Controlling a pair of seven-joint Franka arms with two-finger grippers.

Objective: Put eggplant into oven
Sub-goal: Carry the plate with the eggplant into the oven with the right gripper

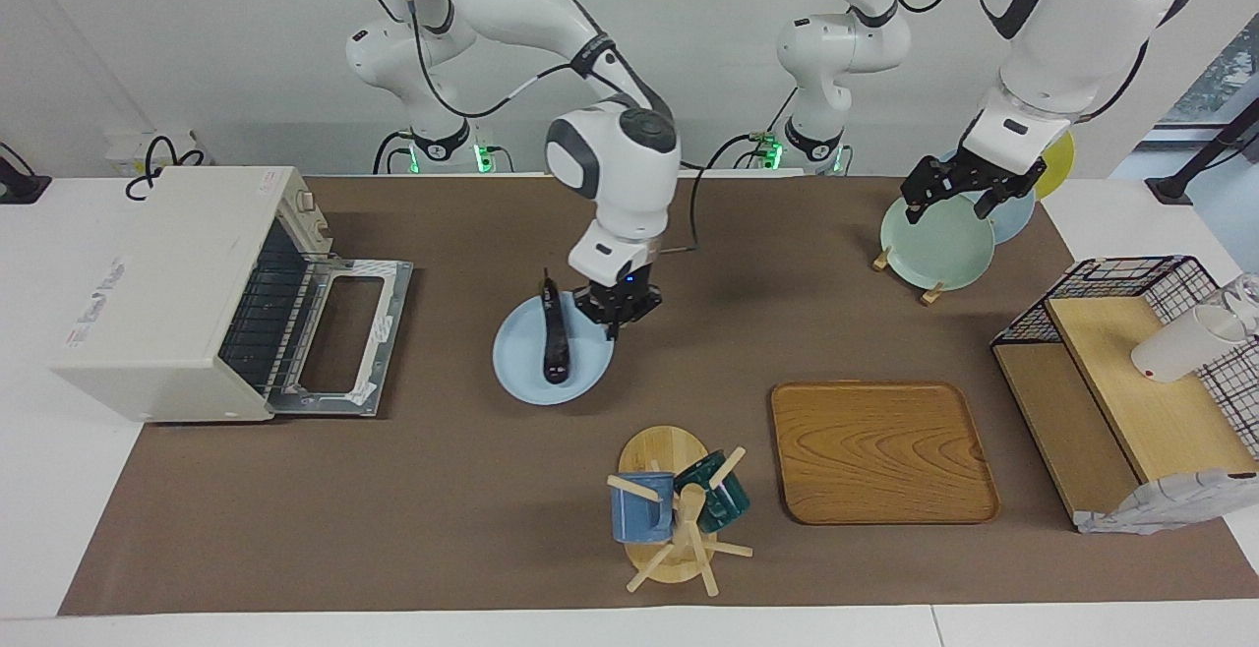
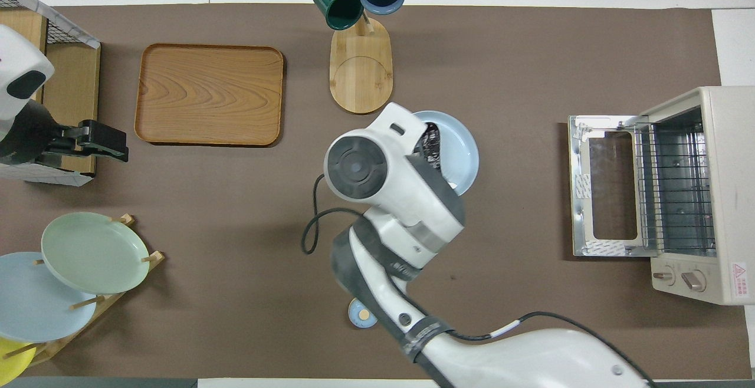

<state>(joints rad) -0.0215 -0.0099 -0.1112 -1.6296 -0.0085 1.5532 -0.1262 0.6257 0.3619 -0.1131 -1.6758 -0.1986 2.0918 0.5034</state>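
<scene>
The eggplant (image 1: 556,337) (image 2: 432,140), long and dark, lies on a light blue plate (image 1: 521,377) (image 2: 460,152) in the middle of the table. My right gripper (image 1: 612,321) is shut on that plate's rim, on the edge toward the left arm's end. In the overhead view its own wrist hides the fingers. The cream oven (image 1: 167,283) (image 2: 690,187) stands at the right arm's end with its glass door (image 1: 339,332) dropped open and the wire rack showing. My left gripper (image 1: 969,197) (image 2: 109,140) waits open beside the plate rack, holding nothing.
A wooden mug tree (image 1: 674,509) with two mugs and a wooden tray (image 1: 880,450) lie farther from the robots. A rack with a green plate (image 1: 934,244) and a wire shelf (image 1: 1121,382) with a white cup (image 1: 1175,347) stand at the left arm's end.
</scene>
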